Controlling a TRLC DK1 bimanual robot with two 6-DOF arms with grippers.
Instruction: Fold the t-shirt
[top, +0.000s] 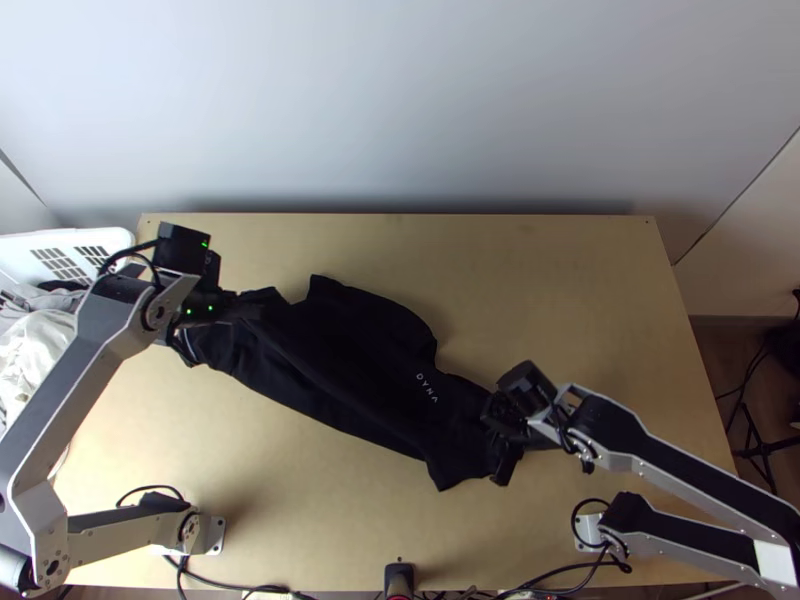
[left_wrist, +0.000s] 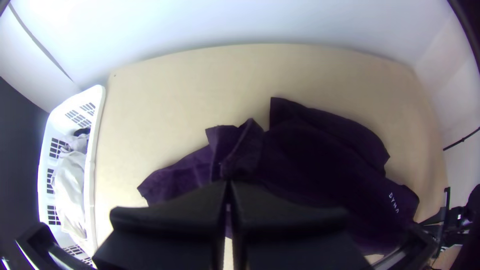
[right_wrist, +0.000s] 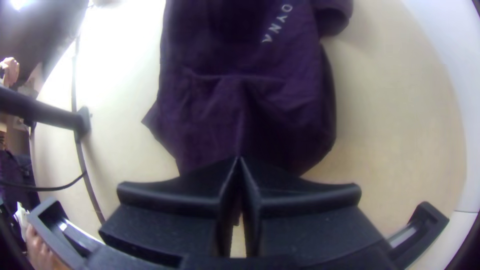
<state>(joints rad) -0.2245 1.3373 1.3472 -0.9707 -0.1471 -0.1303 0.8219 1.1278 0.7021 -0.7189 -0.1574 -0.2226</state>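
A pale, smooth wall (top: 400, 110) rises behind the light wooden counter (top: 540, 275), with soft shadow along its foot. Dark brown floor (top: 725, 350) shows past the counter's right side, crossed by thin black cables, while a white slatted basket (top: 100, 239) of fabrics (top: 35, 345) stands at the left. Bright glare whitens part of the counter in the right wrist view.

Glare whitens the table (right_wrist: 117, 65) by its near edge; soft shadow dims the wall (top: 400, 190) behind; fisheye bends the wrist views.

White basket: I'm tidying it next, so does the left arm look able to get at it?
Probably yes, once the left tool lets go of the t-shirt it seems to pinch; the basket stands nearby, open-topped.
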